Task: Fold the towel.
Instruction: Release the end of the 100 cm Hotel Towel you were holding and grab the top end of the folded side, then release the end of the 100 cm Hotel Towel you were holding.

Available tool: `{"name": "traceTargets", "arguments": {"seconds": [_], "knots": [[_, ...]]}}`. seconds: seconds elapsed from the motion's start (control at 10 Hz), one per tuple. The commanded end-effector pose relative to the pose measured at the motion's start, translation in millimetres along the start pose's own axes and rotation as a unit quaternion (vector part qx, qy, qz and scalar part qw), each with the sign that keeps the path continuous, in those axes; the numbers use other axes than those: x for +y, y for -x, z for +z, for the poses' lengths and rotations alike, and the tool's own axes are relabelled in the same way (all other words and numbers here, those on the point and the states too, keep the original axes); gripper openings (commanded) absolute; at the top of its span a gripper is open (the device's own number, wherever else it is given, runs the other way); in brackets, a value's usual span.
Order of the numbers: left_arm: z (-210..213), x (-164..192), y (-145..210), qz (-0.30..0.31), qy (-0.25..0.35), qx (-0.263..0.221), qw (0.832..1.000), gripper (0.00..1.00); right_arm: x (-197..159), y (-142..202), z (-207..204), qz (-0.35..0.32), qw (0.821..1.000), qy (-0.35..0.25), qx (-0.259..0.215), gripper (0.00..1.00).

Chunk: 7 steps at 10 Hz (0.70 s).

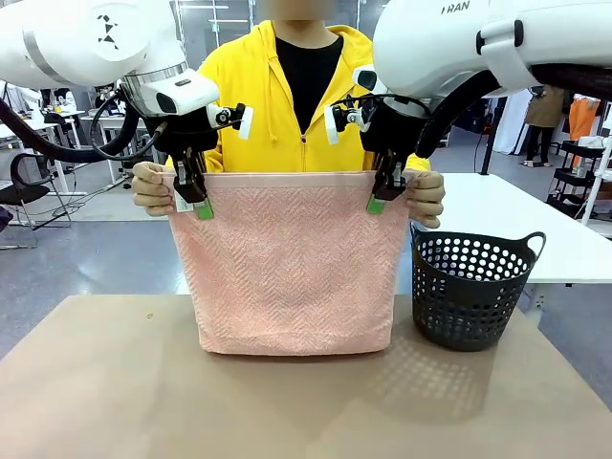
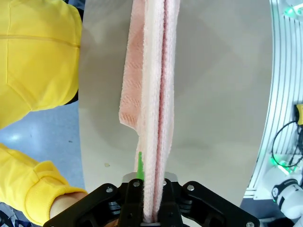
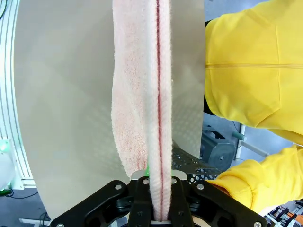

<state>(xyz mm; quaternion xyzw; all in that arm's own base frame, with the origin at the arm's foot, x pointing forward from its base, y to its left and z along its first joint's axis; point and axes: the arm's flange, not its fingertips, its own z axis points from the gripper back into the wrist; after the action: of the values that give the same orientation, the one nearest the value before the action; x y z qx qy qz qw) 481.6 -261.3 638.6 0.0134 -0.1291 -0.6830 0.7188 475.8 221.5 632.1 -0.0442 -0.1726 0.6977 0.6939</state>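
Observation:
The salmon-pink towel [image 1: 287, 263] hangs doubled in the air above the table, its lower edge just reaching the tabletop. My left gripper [image 1: 197, 203] is shut on its upper left corner, and my right gripper [image 1: 380, 197] is shut on its upper right corner. A person in a yellow hoodie holds the same top corners, one hand [image 1: 153, 187] at the left and the other hand [image 1: 425, 196] at the right. Seen edge-on in the left wrist view, the towel [image 2: 151, 104] runs straight up from between the pads. The right wrist view likewise has the towel [image 3: 147, 94] clamped between the fingers.
A dark perforated basket [image 1: 470, 287] stands on the brown table [image 1: 287, 402] right of the towel. The person stands close behind the far table edge. A white table [image 1: 516, 225] lies beyond at the right.

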Motion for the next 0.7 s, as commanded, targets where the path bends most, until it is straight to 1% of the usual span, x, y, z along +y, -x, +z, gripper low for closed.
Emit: {"name": "traceTargets", "arguments": {"seconds": [0.0, 0.1, 0.2, 0.6], "knots": [[-2.4, -10.2, 12.4, 0.023, 0.004, -0.006, 1.000, 0.00, -2.1, 4.2, -8.4, -0.014, 1.000, -0.005, -0.017, 0.00], [-8.9, -15.4, 23.6, 0.028, 0.011, -0.010, 0.999, 0.00, 0.0, 0.0, 0.0, 0.000, 1.000, 0.000, 0.000, 0.00], [-0.7, -0.5, 1.4, 0.005, 0.001, 0.001, 1.000, 0.00, 0.0, 0.0, 0.0, 0.000, 1.000, 0.000, 0.000, 0.00], [-0.7, -0.5, 1.4, 0.005, 0.001, 0.001, 1.000, 0.00, 0.0, 0.0, 0.0, 0.000, 1.000, 0.000, 0.000, 0.00]]}}
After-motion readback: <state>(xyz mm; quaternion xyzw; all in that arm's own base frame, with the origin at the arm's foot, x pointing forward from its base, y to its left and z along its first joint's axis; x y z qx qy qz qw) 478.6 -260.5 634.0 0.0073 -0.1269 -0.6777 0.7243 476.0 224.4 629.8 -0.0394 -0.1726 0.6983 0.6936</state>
